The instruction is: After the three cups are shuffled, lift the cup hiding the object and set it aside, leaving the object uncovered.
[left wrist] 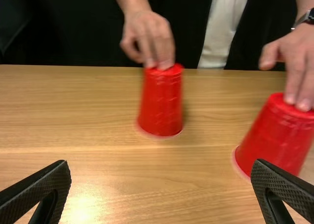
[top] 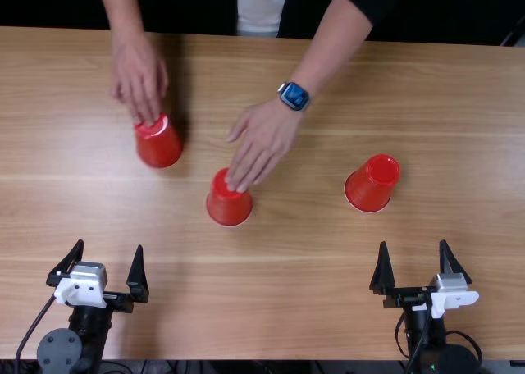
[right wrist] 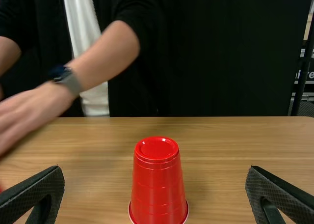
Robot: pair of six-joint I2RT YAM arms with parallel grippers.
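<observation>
Three red cups stand upside down on the wooden table [top: 459,103]. A person's hand [top: 139,75] rests its fingertips on the left cup [top: 157,142] [left wrist: 161,100]. The person's other hand [top: 262,140], with a wristwatch, touches the middle cup [top: 228,198] [left wrist: 277,134]. The right cup [top: 373,183] [right wrist: 158,182] stands alone, untouched. My left gripper [top: 104,269] [left wrist: 162,204] is open near the front edge at the left, well short of the cups. My right gripper [top: 416,269] [right wrist: 157,204] is open near the front edge at the right, facing the right cup. The hidden object is under a cup and out of sight.
The person stands across the table, arms reaching over its far edge. Bare wood lies between my grippers and the cups.
</observation>
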